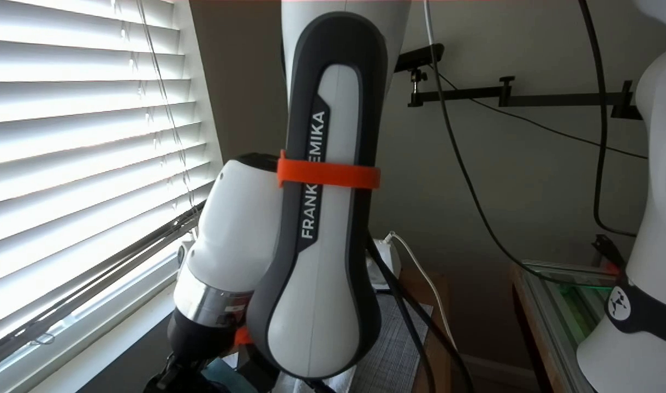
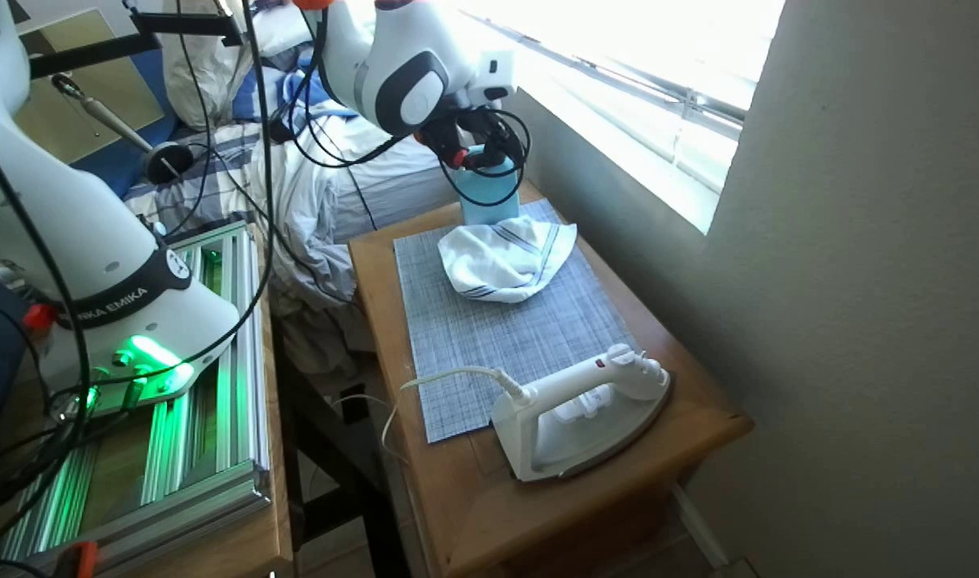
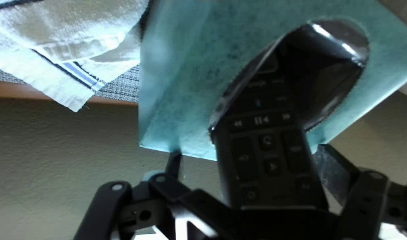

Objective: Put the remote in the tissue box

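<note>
Remote (image 3: 268, 160) is part in, part out of the tissue box (image 3: 196, 83): wrist view has the far end inside the slot toward 12 o'clock, near end with keys sticking out toward 6. Gripper (image 3: 250, 152) jaws are spread, straddling the remote; visible gap on the 9 o'clock side, 3 o'clock finger sits close, can't tell if it touches. Cloth (image 3: 66, 40) is at 10 o'clock of the remote, just beside the box. In an exterior view, clocking from the box: cloth at 6, rumpled on a grey mat (image 2: 473, 345) over a wooden table (image 2: 473, 514); white iron (image 2: 570, 387) well apart at 5, by the mat's near end; window (image 2: 642, 48) between 1 and 2; bed (image 2: 393, 201) at 9. In an exterior view the arm (image 1: 327, 295) blocks most of the table.
</note>
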